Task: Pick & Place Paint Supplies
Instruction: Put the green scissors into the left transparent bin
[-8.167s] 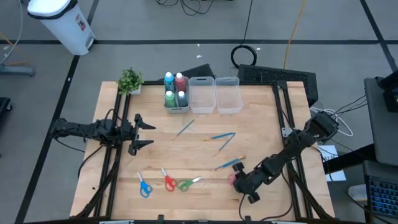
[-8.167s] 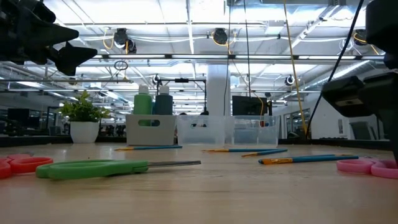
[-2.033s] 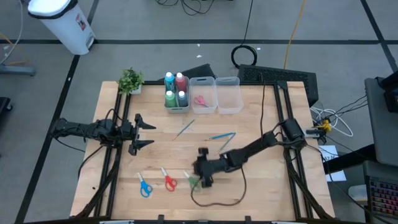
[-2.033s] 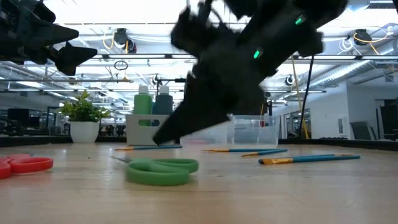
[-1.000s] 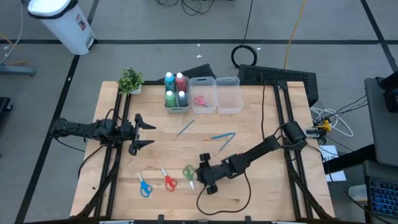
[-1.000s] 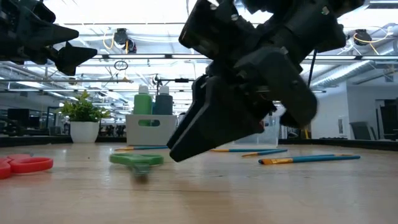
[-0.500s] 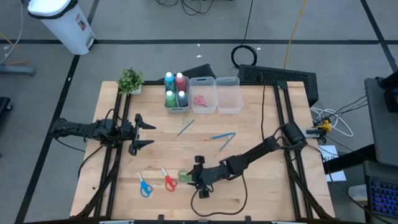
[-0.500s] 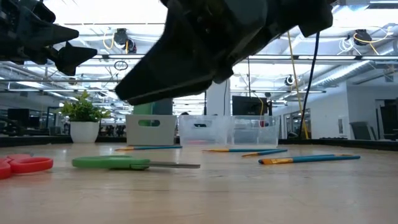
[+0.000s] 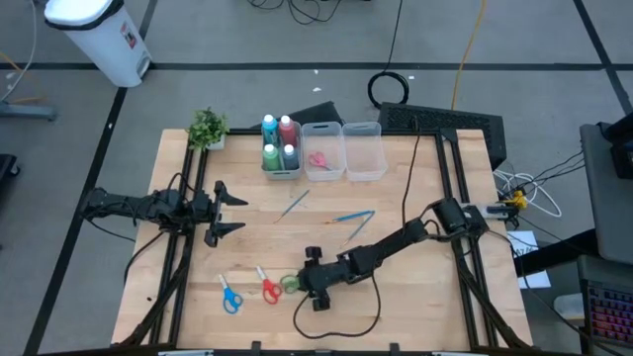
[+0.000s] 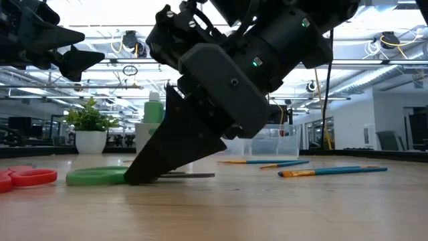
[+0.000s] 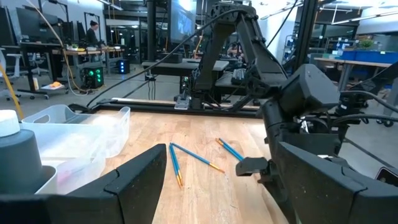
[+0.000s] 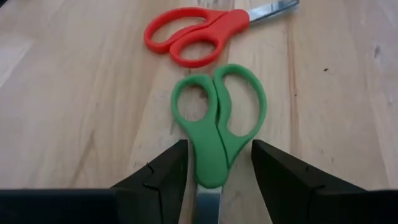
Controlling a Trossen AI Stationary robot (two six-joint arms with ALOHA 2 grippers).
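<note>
The green scissors (image 12: 217,118) lie flat on the wooden table (image 9: 415,297), beside the red scissors (image 12: 196,34) and the blue scissors (image 9: 229,295). My right gripper (image 12: 217,177) is open and slants down over them. Its fingers (image 12: 165,174) stand on either side of the scissors where the handles meet the blade, with bare wood showing beside each finger. In the low view the fingertips (image 10: 137,177) reach down to the table next to the green handles (image 10: 93,176). My left gripper (image 9: 232,213) waits open at the table's left side.
Three bins stand at the far edge: one with paint bottles (image 9: 280,146), one with pink scissors (image 9: 318,158) and one bare (image 9: 363,150). Thin brushes (image 9: 351,218) lie mid-table. A potted plant (image 9: 208,129) stands far left. A cable loop (image 9: 341,316) trails near my right arm.
My right gripper has moved toward the table's left edge, with its fingers now astride the green scissors. The scissors lie about where they lay earlier.
</note>
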